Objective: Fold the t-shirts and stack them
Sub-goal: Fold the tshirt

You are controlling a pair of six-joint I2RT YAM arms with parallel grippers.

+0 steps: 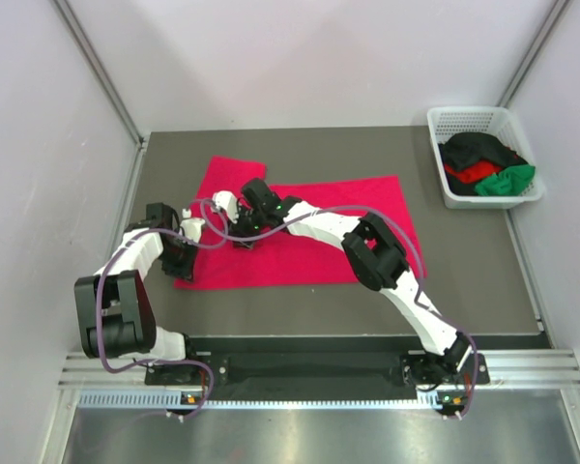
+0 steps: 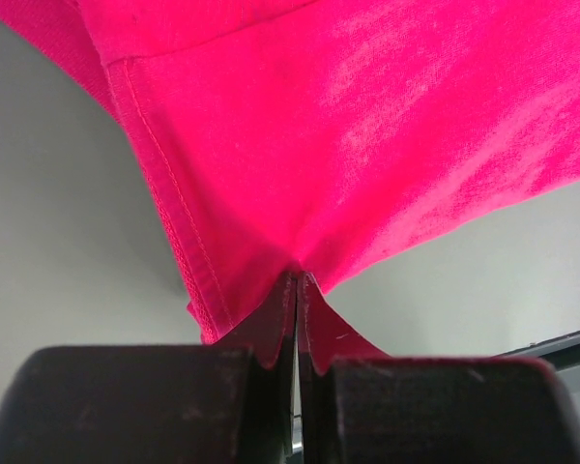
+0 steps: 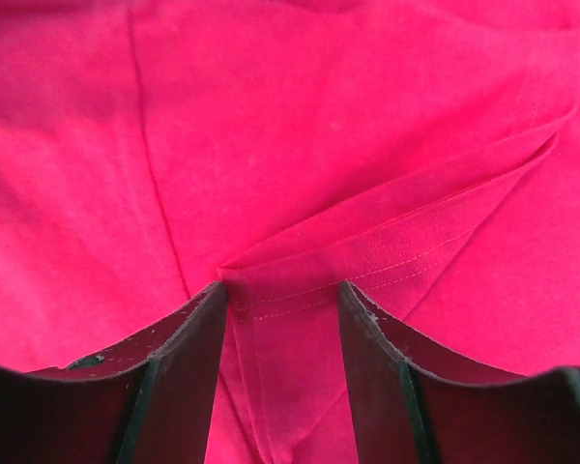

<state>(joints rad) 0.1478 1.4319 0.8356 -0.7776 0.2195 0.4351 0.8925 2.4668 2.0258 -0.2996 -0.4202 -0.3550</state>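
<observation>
Crimson-pink dominates the overhead view: a crimson-pink cloth t-shirt (image 1: pixel 309 263) is spread on the dark grey counter (image 1: pixel 464 261), left of the middle, with one flap jutting toward the far side at its upper left.

The left hand (image 1: pixel 186 263) is placed at the shirt's near left edge. In its wrist view the left hand (image 2: pixel 298 280) is seen with its jaws pressed together, pinching the crimson-pink cloth t-shirt (image 2: pixel 367 145). The cloth is drawn to a peak at the jaw tips, a stitched hem runs down its left side, and grey surface is visible on either side of it.

The right arm is stretched across the shirt from the near right. The right hand (image 1: pixel 244 237) is held over the shirt's left part, near the left hand but apart from it. In its wrist view the right hand (image 3: pixel 282 290) is shown with its jaws spread, and a folded, stitched hem of the crimson-pink cloth t-shirt (image 3: pixel 367 126) lies between them, not clamped. Whether the jaw tips press on the cloth cannot be told.

A white plastic mesh basket (image 1: pixel 483 118) is set at the far right corner, well apart from the spread shirt. Bundled inside it are a black t-shirt (image 1: pixel 478 150), a red t-shirt (image 1: pixel 469 172) and a green t-shirt (image 1: pixel 510 180).
</observation>
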